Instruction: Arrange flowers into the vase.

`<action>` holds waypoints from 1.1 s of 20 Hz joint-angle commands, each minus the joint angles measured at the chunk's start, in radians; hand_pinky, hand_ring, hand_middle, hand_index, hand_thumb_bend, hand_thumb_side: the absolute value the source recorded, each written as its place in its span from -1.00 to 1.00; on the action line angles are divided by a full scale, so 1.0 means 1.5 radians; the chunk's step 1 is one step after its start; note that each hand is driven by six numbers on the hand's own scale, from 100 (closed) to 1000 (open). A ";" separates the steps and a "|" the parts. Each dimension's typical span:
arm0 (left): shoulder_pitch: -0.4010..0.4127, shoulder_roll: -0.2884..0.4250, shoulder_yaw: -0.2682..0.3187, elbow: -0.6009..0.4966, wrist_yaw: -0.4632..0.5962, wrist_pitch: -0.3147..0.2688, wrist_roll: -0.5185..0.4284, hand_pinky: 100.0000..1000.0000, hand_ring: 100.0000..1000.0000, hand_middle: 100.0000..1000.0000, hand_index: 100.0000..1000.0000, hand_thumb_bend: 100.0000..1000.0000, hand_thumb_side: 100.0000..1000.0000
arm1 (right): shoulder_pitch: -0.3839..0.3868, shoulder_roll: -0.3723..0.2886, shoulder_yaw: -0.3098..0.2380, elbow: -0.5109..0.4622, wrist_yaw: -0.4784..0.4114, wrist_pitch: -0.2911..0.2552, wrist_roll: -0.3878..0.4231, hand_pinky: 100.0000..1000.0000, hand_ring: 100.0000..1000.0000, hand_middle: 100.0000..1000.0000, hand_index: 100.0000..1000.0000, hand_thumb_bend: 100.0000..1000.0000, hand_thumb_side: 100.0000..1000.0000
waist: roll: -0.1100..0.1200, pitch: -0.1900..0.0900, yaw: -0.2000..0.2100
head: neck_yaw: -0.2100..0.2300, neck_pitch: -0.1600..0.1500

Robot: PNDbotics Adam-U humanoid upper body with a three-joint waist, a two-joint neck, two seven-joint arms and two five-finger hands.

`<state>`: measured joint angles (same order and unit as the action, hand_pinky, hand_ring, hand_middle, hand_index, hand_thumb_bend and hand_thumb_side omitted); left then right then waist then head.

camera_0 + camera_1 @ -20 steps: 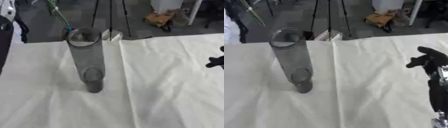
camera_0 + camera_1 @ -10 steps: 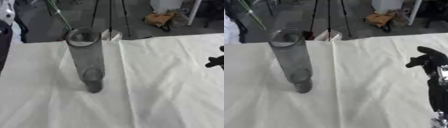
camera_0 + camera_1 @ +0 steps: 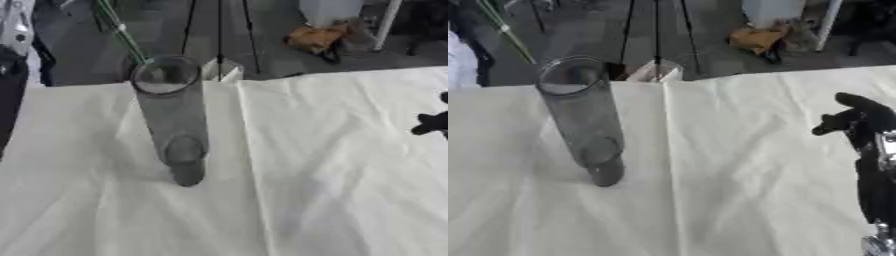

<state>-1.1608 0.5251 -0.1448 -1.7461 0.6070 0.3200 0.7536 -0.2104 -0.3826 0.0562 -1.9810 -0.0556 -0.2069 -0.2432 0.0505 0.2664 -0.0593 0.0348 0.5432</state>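
Right hand [image 3: 859, 120] is seen at the right edge above the white cloth [image 3: 737, 165], its grasp indiscernible; a green stem [image 3: 121, 37] is angled behind the clear vase [image 3: 171, 112].

Clear vase [image 3: 172, 112] upright on white-clothed surface [image 3: 332, 170], left of middle. Green stem [image 3: 122, 37] above its rim. My right robot hand [image 3: 431, 122] at right edge.
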 commanded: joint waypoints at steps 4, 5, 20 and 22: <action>-0.007 0.002 -0.006 -0.016 -0.007 0.000 0.002 -1.00 -1.00 -1.00 -1.00 -0.75 0.04 | -0.004 -0.006 -0.003 -0.013 0.004 -0.001 -0.002 0.53 -0.02 -0.12 0.53 -1.00 0.92 | 0.009 -0.012 -0.002 | 0.002 -0.007; -0.006 0.001 -0.007 -0.018 -0.010 0.000 0.002 -1.00 -1.00 -1.00 -1.00 -0.76 0.01 | -0.004 -0.005 -0.003 -0.013 0.004 -0.001 -0.003 0.53 -0.02 -0.12 0.53 -1.00 0.91 | 0.010 -0.011 -0.003 | 0.003 -0.008; 0.013 -0.010 -0.025 -0.032 -0.028 -0.013 -0.032 -1.00 -1.00 -1.00 -1.00 -0.77 0.05 | -0.006 -0.001 -0.004 -0.013 0.005 0.002 -0.004 0.53 -0.03 -0.13 0.52 -1.00 0.90 | 0.012 -0.002 -0.007 | 0.004 -0.016; 0.015 -0.011 -0.029 -0.033 -0.024 -0.011 -0.036 -1.00 -1.00 -1.00 -1.00 -0.78 0.06 | -0.006 0.000 -0.004 -0.013 0.004 0.002 -0.004 0.53 -0.03 -0.13 0.52 -1.00 0.90 | 0.012 -0.001 -0.006 | 0.004 -0.016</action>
<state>-1.1247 0.4994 -0.1855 -1.7798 0.5691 0.3054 0.7088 -0.2109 -0.3745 0.0561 -1.9810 -0.0530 -0.2037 -0.2464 0.0542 0.2677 -0.0683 0.0391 0.5266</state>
